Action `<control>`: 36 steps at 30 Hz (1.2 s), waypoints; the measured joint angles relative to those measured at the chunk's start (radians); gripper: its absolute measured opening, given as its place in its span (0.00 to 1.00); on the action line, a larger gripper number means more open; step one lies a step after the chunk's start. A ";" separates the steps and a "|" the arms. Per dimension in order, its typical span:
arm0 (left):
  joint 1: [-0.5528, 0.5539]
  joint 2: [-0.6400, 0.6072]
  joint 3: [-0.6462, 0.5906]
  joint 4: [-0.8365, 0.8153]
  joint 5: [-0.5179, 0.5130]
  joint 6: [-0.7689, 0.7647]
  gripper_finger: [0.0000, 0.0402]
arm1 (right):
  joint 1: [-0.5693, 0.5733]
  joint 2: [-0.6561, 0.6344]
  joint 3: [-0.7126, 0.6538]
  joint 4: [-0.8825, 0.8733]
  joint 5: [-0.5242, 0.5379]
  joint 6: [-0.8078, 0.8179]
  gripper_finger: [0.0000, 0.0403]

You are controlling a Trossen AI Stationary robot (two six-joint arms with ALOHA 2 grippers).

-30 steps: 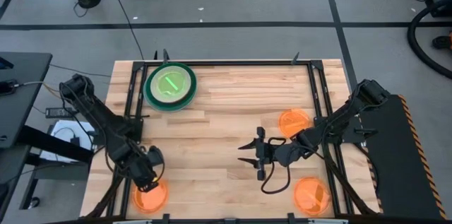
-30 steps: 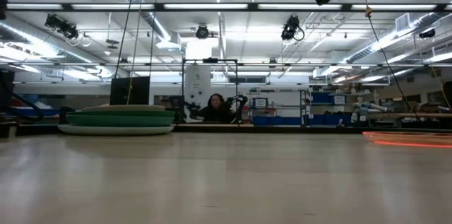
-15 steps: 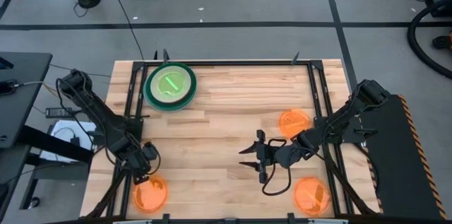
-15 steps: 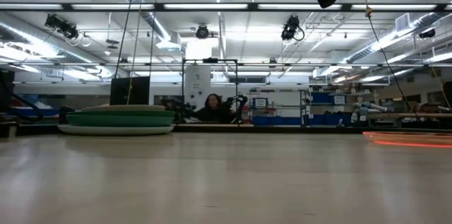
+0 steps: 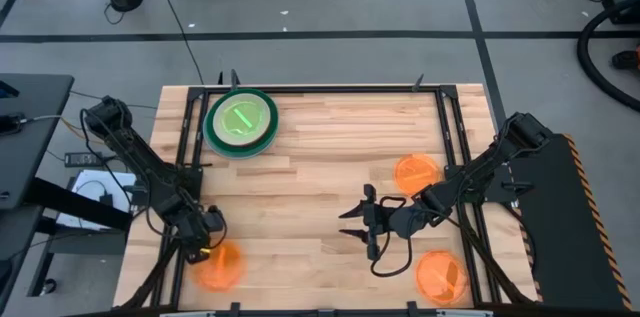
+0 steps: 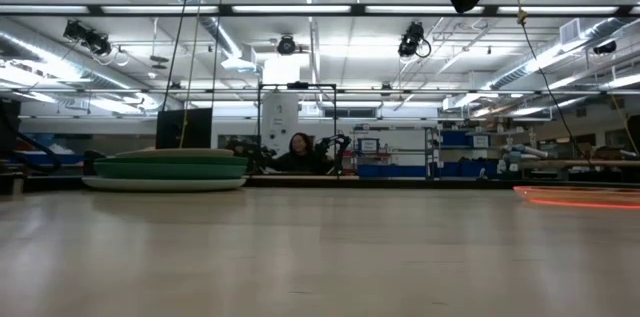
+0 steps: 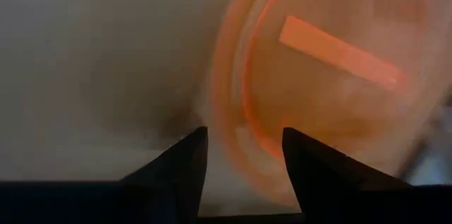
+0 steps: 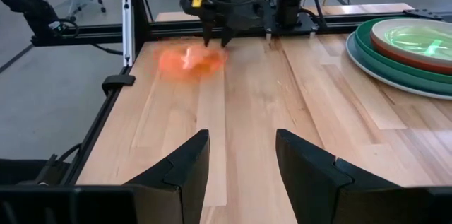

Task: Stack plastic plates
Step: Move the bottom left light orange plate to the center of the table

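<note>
A small translucent orange plate (image 5: 218,264) is at the table's near left corner, blurred; my left gripper (image 5: 204,235) stands at its far-left rim, open. It shows again in the right wrist view as an orange plate (image 8: 185,60) under the left gripper (image 8: 216,39). My right gripper (image 5: 355,220) hovers open over the middle of the table, touching nothing. A stack of large plates (image 5: 241,122), topped by a neon-green one, rests on the far left of the table. The low view shows that stack (image 6: 165,169) from the side. My left gripper has the orange plate's rim (image 7: 236,139) between its two open fingers, at the plate's far-left side. The fingers come from above, pointing down. The plate is below the fingertips (image 8: 209,40), tilted and blurred; whether its far side still rests on the wood, I cannot tell.
Two more small orange plates lie flat on the right side: one (image 5: 415,172) near the right rail, one (image 5: 441,277) at the near right corner. A black frame (image 5: 320,89) rims the table. Bare wood lies between the stack and my right gripper. A person sits far behind the table (image 6: 298,150).
My left gripper has moved down, staying at the orange plate's rim. The plate, flat on the wood a second ago, has shifted toward the far edge and now shows blurred and tilted.
</note>
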 joint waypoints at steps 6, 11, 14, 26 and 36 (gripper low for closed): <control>0.001 0.000 0.006 0.073 -0.004 -0.028 0.45 | 0.000 0.000 0.000 -0.001 0.000 0.000 0.43; 0.001 0.000 0.007 0.092 -0.020 -0.048 0.45 | 0.000 0.000 0.000 -0.001 0.000 0.000 0.43; 0.001 0.009 0.007 0.089 -0.044 -0.058 0.45 | 0.000 0.000 0.000 -0.001 -0.001 0.000 0.43; 0.001 0.103 0.010 0.165 -0.055 -0.082 0.45 | 0.002 0.000 0.000 -0.008 -0.002 0.000 0.43; -0.001 0.105 0.009 0.177 -0.100 -0.070 0.36 | 0.001 0.000 0.000 -0.008 -0.002 -0.001 0.43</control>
